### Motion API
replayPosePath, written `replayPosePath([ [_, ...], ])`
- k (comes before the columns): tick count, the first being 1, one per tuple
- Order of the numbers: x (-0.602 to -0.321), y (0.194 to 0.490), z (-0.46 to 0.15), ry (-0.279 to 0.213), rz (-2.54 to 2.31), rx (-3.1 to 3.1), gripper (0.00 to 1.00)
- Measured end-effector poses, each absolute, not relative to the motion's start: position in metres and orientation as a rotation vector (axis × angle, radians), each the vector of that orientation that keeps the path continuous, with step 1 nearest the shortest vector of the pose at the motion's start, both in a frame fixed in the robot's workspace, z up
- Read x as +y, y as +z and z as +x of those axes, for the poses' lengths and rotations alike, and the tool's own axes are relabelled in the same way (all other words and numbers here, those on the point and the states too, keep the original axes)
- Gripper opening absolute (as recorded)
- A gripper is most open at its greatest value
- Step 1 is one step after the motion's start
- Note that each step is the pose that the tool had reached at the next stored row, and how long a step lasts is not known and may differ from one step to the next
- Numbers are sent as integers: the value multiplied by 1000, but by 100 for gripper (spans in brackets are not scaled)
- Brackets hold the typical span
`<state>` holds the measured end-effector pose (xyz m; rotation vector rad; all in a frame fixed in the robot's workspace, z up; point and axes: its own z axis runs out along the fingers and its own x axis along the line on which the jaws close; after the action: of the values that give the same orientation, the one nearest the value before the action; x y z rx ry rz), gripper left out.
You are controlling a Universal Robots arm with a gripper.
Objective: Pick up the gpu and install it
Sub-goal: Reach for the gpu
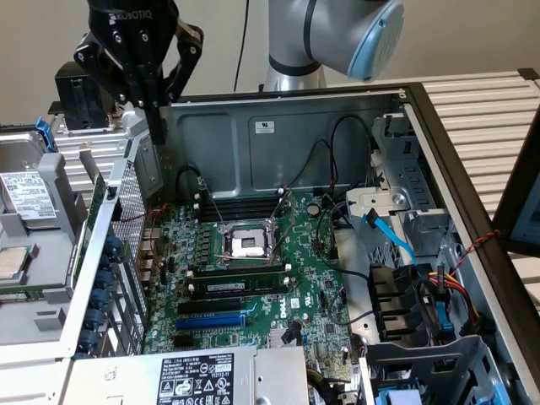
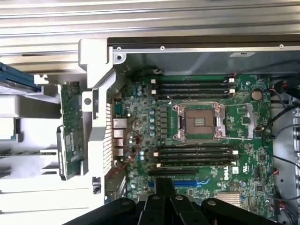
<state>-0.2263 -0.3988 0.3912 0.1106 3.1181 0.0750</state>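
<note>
Flat green gpu (image 2: 70, 133) (bare PCB) nr hand (image 1: 158, 137)

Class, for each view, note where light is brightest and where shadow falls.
Exterior view: the motherboard is evenly lit, with shadow among the drive bays at that view's right. Wrist view: the pale surface beside the gpu is washed out, and the gripper is a dark silhouette.
</note>
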Motion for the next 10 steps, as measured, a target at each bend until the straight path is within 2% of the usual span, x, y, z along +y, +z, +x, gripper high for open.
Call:
replayPosePath([
  [10, -399, 390, -267, 75, 111, 3119, 11],
])
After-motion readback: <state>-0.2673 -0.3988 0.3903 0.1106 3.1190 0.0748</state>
